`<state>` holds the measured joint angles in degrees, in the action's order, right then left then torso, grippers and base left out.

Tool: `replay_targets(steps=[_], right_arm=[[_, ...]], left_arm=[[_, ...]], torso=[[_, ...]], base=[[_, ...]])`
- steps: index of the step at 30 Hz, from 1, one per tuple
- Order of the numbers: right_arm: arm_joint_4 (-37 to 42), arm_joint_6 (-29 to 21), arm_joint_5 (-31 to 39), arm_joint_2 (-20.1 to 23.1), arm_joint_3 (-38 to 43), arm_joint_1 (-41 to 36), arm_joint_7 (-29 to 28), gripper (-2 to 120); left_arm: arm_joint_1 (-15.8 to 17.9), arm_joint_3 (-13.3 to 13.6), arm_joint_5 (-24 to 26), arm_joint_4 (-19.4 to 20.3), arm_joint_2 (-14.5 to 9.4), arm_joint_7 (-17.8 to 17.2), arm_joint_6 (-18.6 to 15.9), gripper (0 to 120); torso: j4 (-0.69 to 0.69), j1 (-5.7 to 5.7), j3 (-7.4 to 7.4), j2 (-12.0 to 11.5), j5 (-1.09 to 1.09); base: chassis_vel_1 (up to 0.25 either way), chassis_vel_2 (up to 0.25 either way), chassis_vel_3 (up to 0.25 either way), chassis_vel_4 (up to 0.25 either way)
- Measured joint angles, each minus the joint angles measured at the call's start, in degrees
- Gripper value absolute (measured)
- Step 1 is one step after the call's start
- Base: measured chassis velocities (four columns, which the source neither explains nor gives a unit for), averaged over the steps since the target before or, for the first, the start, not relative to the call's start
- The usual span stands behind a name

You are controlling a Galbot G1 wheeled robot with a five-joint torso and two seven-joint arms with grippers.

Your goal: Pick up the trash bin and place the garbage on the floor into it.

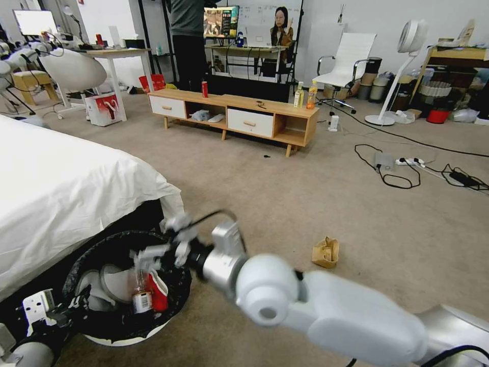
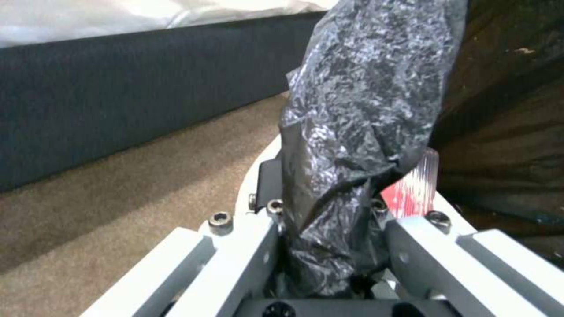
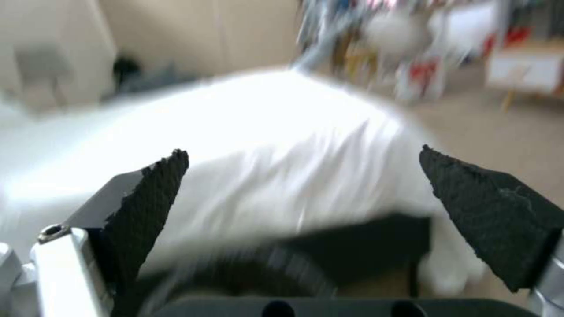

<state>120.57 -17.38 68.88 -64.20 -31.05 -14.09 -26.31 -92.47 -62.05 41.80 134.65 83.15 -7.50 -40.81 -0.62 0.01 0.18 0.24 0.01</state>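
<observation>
Right arm (image 1: 331,311): glossy white shell, round joint cap with dark centre hole, silver metal wrist, black cable looping above it. Right gripper (image 3: 306,198): grey-white metal fingers, coarse black wedge pads (image 3: 150,198), hex screw at one finger's base. Left gripper (image 2: 329,246): pale grey ribbed finger bars, several socket-head screws at the tips, black bracket between them.
</observation>
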Motion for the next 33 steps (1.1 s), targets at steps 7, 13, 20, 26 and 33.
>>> replay_targets(steps=[7,13,20,26,33], right_arm=[[3.2,13.2,-6.6,6.9,18.7,-7.8,4.1,100],[4.4,20.0,-12.0,9.3,27.9,-15.9,5.1,100],[7.1,21.4,-18.5,9.4,41.4,-26.6,7.3,100],[8.9,23.4,-27.8,8.7,48.8,-36.5,8.5,100],[11.8,21.9,-39.0,7.8,54.5,-49.1,7.0,100]], left_arm=[[-0.5,-0.3,-0.2,0.4,-0.1,0.3,0.0,5],[-1.6,-1.4,-0.4,1.4,0.7,0.4,0.1,5],[-2.6,-1.8,-1.7,2.5,1.8,0.8,0.3,5],[-4.0,-2.2,-3.2,3.3,3.0,1.5,0.9,5],[-4.1,-1.9,-4.2,3.8,3.5,1.5,1.0,5]], torso=[[-0.03,0.00,-0.01,0.0,0.01],[0.02,0.00,0.00,0.0,0.01],[0.01,0.00,0.00,0.0,0.00],[0.02,0.00,0.00,0.0,0.00],[-0.02,0.00,-0.01,0.0,0.00]], base=[[0.000,0.000,0.000,0.000],[0.000,0.000,0.000,0.000],[0.000,0.000,0.000,0.000],[0.000,0.000,0.000,0.000],[0.000,0.000,0.000,0.000]])
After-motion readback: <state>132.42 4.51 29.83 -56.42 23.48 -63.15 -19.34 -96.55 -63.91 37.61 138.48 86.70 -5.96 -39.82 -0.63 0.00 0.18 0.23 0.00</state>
